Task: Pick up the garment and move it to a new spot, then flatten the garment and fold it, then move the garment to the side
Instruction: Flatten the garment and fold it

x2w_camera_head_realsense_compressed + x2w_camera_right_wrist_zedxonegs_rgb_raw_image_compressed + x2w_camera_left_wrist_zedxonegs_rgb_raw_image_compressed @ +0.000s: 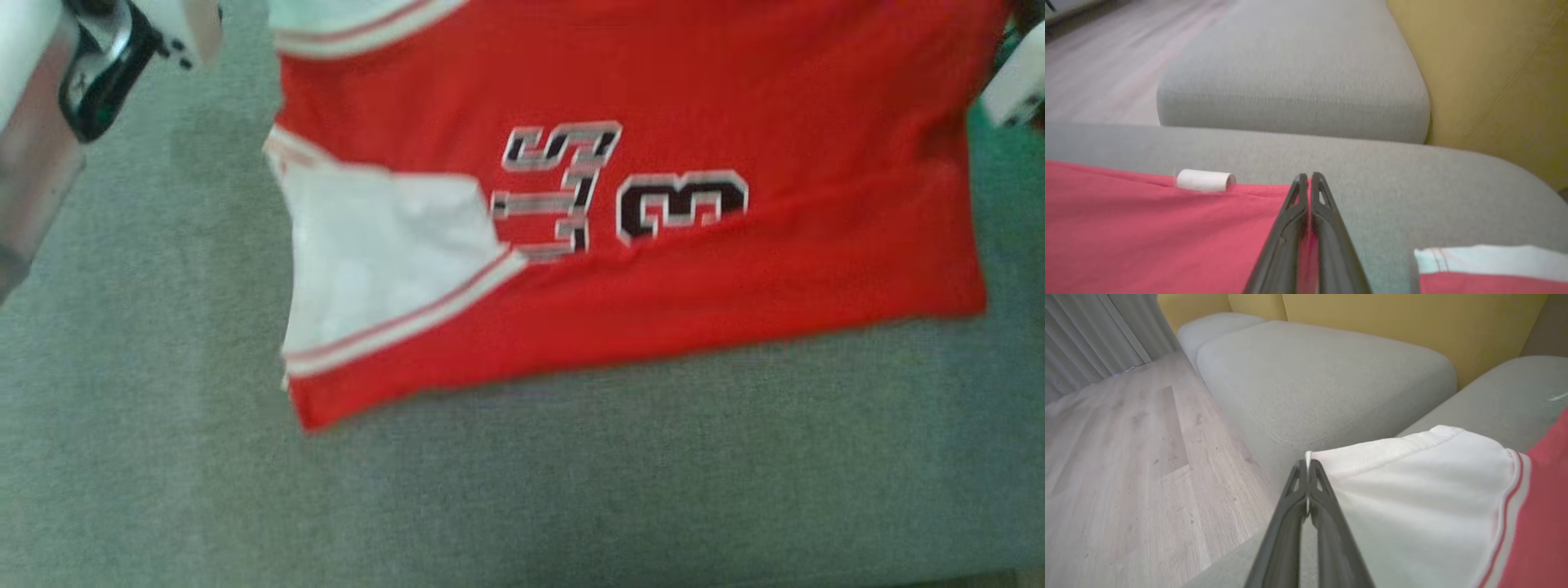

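We have the red jersey [653, 269] lying on the grey sofa cushion [571, 490], its number facing up, one white sleeve [375, 261] folded in over the body, and the near side already folded over the body, covering part of the lettering and number. Our left gripper [1307, 463] is pinched shut on the hem of the other white sleeve [1412, 490], right at its outer corner, with a sliver of white cloth showing between the fingers. Our right gripper [1309, 176] is closed as well, with red fabric caught between its fingers at the jersey's far edge, just beside a small white roll [1205, 180] that may be a label; we cannot tell. Holding two well-separated points on the same far side makes sense to us: it lets the cloth fold over evenly between the arms rather than bunching up. We judge this to be the start of a fold, bringing the far side over toward the near side. The yellow backrest [1372, 318] and the neighbouring cushion [1310, 375] lie beyond, so the fold should stay over the seat and away from the wooden floor [1126, 457].
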{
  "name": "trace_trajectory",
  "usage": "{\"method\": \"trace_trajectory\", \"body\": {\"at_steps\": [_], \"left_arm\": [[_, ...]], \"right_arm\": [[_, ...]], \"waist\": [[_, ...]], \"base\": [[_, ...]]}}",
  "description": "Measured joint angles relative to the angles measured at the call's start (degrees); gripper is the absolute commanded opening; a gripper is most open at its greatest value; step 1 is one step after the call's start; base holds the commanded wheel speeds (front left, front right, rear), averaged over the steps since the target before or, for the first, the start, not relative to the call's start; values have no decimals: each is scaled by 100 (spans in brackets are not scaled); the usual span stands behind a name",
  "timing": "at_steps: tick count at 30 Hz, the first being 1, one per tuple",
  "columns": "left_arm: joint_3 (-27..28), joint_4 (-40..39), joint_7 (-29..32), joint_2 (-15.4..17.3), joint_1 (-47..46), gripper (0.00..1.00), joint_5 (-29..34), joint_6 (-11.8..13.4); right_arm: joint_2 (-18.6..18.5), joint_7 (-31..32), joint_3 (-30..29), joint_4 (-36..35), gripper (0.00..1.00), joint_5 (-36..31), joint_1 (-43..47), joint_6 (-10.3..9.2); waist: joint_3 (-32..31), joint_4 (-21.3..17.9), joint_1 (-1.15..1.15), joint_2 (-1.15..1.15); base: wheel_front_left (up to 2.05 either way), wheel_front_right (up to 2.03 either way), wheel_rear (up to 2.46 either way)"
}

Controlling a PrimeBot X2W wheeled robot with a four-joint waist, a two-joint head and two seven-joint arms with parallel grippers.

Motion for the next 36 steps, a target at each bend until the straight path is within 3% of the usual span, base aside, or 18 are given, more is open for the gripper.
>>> {"method": "trace_trajectory", "body": {"at_steps": [7,13,20,27,34,36], "left_arm": [[-53,-69,-319,-97,137,0,-153,0],[-227,-502,-749,80,804,0,-152,36],[-421,-1407,-1002,398,1751,0,-149,483],[-492,-2526,-1116,887,2689,0,-159,1165],[-598,-3261,-1224,1010,3623,0,-315,1723],[-608,-3244,-1236,1001,3774,0,-311,1778]], "right_arm": [[-1,-285,-268,60,0,321,250,-1],[-43,-461,-382,-77,0,519,989,-1],[-140,-725,-679,-352,0,693,1774,0],[-137,-810,-1001,-624,0,749,2691,0],[-57,-904,-1403,-995,1,582,3550,-1],[18,-904,-1503,-1081,26,499,3718,-1]], "waist": [[-283,136,-1,0],[-566,286,-1,0],[-930,469,-1,0],[-1246,630,-2,0],[-1364,777,-1,0],[-1362,786,-1,0]], "base": [[0,0,0],[0,0,0],[0,0,0],[0,0,0],[0,0,0],[0,0,0]]}}
